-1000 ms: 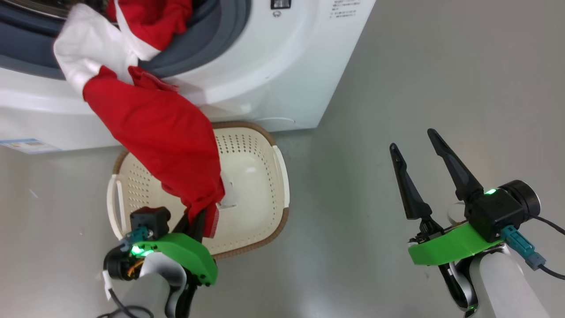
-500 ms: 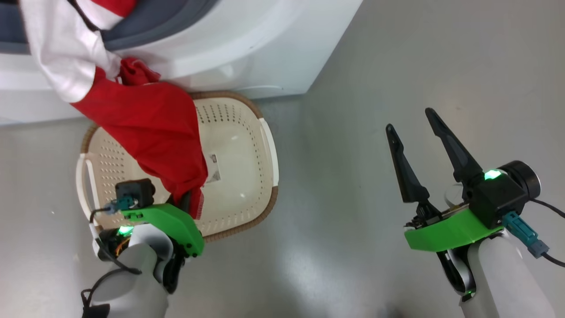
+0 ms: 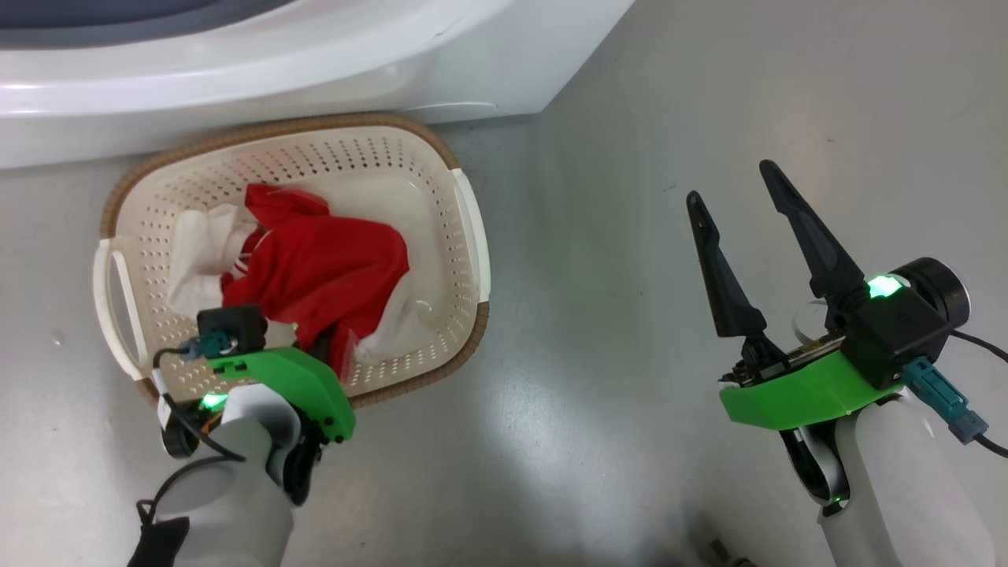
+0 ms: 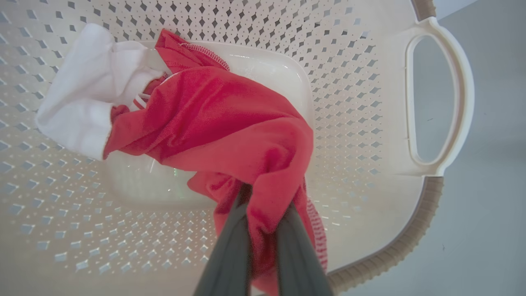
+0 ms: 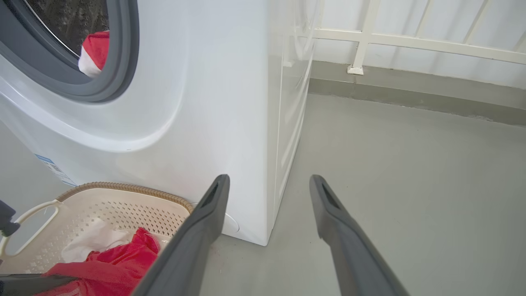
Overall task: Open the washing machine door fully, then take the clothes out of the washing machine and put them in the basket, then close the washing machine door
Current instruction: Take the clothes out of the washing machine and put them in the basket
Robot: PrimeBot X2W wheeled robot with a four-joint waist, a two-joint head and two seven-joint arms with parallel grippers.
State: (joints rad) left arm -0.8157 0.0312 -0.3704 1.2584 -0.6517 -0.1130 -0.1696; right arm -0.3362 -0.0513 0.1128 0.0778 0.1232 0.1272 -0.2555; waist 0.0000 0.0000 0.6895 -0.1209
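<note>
A red garment with white trim lies crumpled inside the cream basket, which stands on the floor against the white washing machine. My left gripper hangs over the basket's near side. In the left wrist view the left gripper is shut on a red fold of that garment, above the basket's perforated wall. My right gripper is open and holds nothing, off to the right over bare floor. Another red and white garment lies inside the drum, behind the grey gasket. The washing machine door is out of view.
Grey floor stretches between the basket and my right arm. Through the right gripper I see the washer's side panel, a blue label sticker, and a white railing above a grey kerb at the back.
The garment that stretched from the drum mouth to my left gripper has dropped fully into the basket. The head camera has tilted down. My right gripper stayed open.
</note>
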